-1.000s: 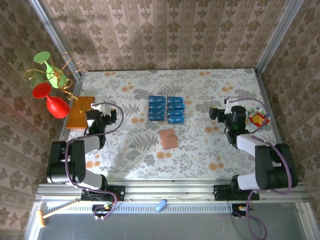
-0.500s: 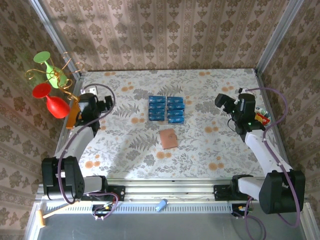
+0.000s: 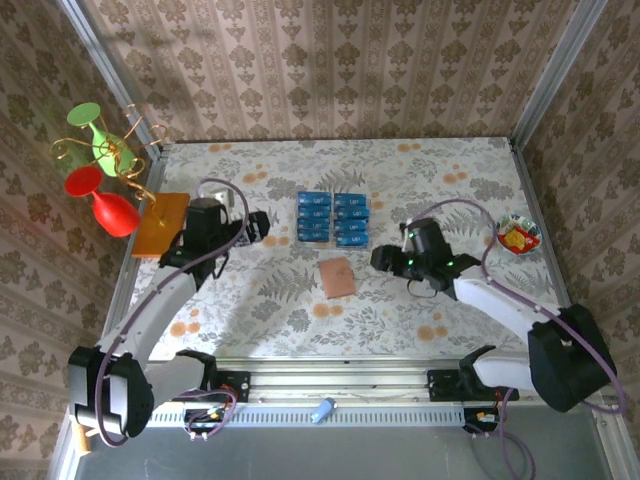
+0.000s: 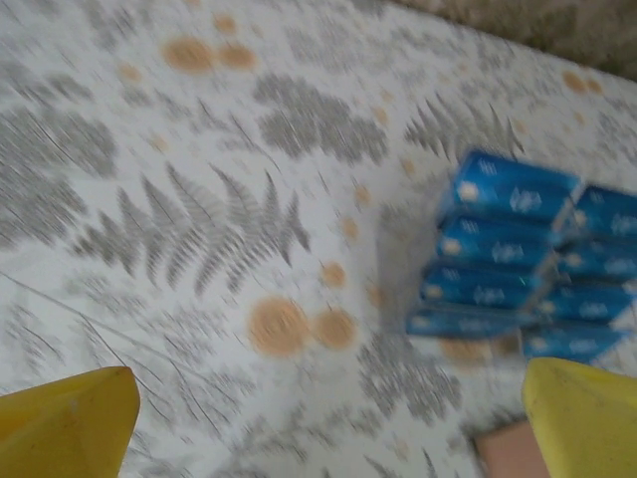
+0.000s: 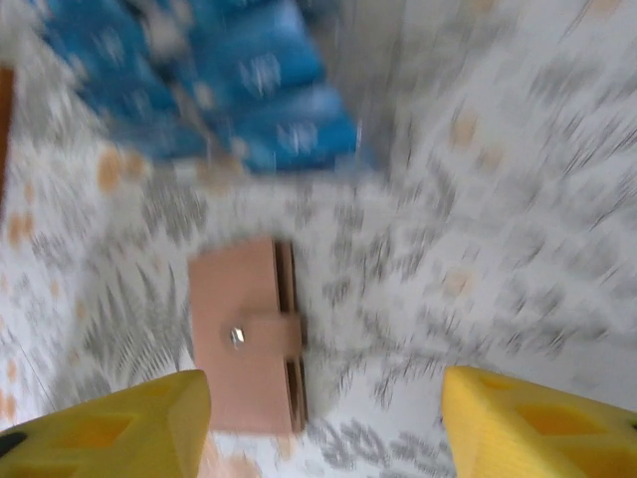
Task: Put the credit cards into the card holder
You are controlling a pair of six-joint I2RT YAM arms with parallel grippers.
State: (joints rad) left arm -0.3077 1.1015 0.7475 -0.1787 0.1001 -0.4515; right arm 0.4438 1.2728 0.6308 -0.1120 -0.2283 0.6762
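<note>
Right hand [image 3: 383, 259] spread, empty, right of small reddish-brown leather card holder [image 3: 337, 277]; thin glossy blue cards [image 3: 334, 218] look slippery, so you pinch edges.

Legible text: none recorded.
Item, credit cards [image 3: 333, 218]: two columns a little beyond the middle of the table [image 3: 450, 180], toward its far edge. Each blue face bore pale marks, too small in the top view and too blurred in both wrist views [image 4: 508, 249] [image 5: 249, 110] for any word, brand or number to be read.
Item, card holder [image 3: 337, 277]: lay just nearside of the cards; no lettering could be made out on its face [image 5: 246, 339].
</note>
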